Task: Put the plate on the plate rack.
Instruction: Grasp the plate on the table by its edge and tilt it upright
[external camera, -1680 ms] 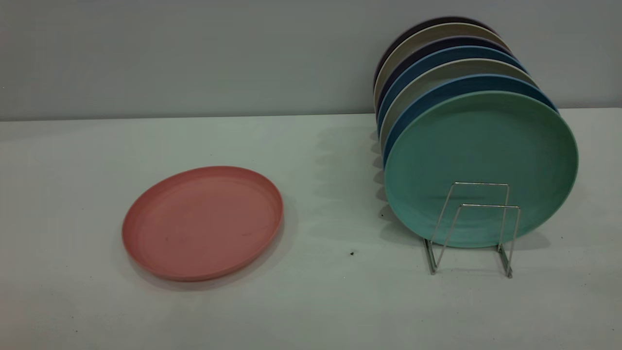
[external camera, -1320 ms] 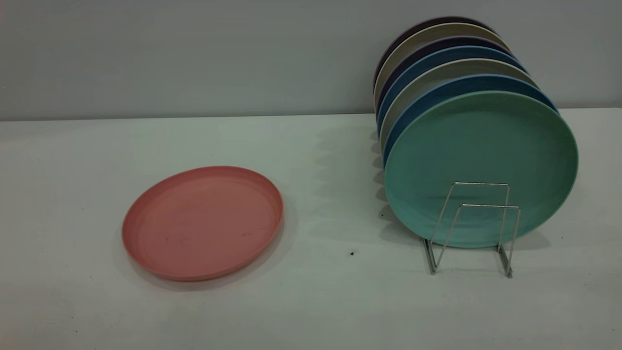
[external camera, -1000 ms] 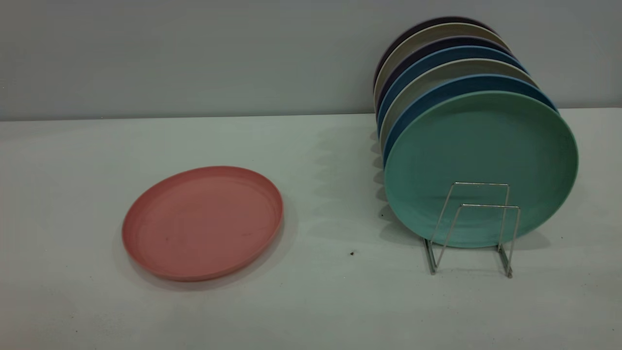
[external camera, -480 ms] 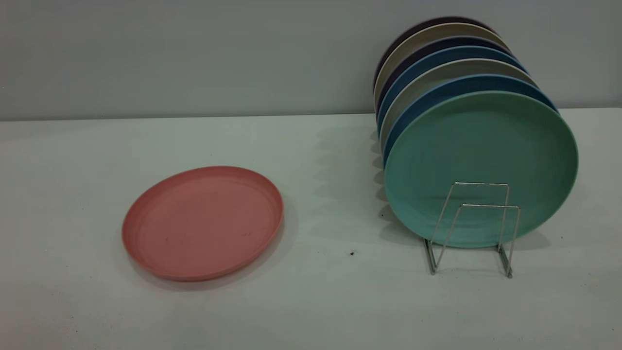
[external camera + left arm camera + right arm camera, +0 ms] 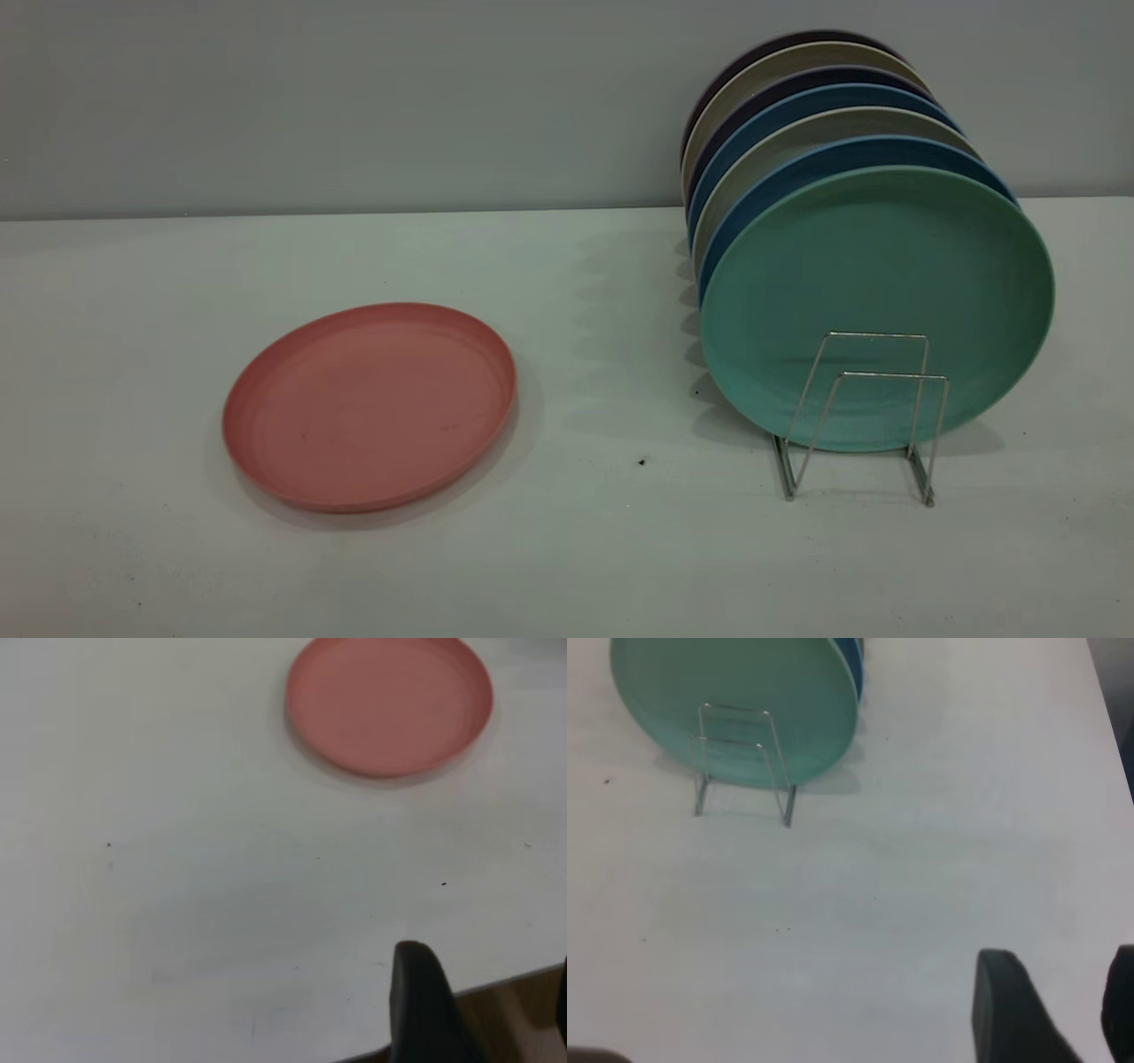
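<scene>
The salmon-pink plate (image 5: 368, 408) lies flat on the white table at the left, apart from the rack; it also shows in the left wrist view (image 5: 390, 704). The wire plate rack (image 5: 864, 416) stands at the right, its two front loops empty; it also shows in the right wrist view (image 5: 740, 762). Neither gripper shows in the exterior view. My left gripper (image 5: 492, 1010) is open and empty near a table edge, far from the pink plate. My right gripper (image 5: 1067, 1010) is open and empty over bare table, well away from the rack.
A mint-green plate (image 5: 877, 301) stands upright in the rack behind the front loops, with several blue, beige and dark plates (image 5: 797, 97) lined up behind it. A grey wall runs behind the table. The table edge (image 5: 496, 983) lies by the left gripper.
</scene>
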Tool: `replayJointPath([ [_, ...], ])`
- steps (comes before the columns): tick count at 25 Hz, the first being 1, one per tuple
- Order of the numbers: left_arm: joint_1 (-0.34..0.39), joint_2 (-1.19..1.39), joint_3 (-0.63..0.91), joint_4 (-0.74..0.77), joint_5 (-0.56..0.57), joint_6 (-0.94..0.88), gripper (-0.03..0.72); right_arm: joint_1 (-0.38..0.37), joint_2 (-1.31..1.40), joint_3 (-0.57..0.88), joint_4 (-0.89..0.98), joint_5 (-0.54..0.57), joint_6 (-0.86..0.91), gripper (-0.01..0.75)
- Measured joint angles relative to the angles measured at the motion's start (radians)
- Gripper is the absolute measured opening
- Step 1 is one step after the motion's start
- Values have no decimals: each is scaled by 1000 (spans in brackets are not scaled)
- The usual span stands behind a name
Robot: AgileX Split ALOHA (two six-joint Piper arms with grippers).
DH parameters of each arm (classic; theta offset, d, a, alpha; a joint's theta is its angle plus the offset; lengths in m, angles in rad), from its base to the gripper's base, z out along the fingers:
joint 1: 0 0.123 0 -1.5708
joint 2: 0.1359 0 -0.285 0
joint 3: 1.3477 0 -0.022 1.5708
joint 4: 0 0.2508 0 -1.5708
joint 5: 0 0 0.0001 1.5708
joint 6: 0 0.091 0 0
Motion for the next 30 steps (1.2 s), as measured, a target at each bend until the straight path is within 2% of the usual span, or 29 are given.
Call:
replayJointPath([
  [3, -13, 0, 0, 0, 0, -1, 401, 30, 0, 0, 9, 0, 0, 276],
  [7, -17, 22, 0, 3, 0, -28, 401, 110, 0, 0, 32, 0, 0, 276],
  [14, -17, 277, 0, 54, -8, -122, 401, 224, 83, -7, 34, -11, 0, 276],
  [23, -17, 655, -85, 113, -231, -131, 401, 229, 438, -70, 87, -173, -33, 276],
  [30, -17, 936, -131, 114, -376, -135, 401, 229, 699, -128, 176, -275, -138, 276],
])
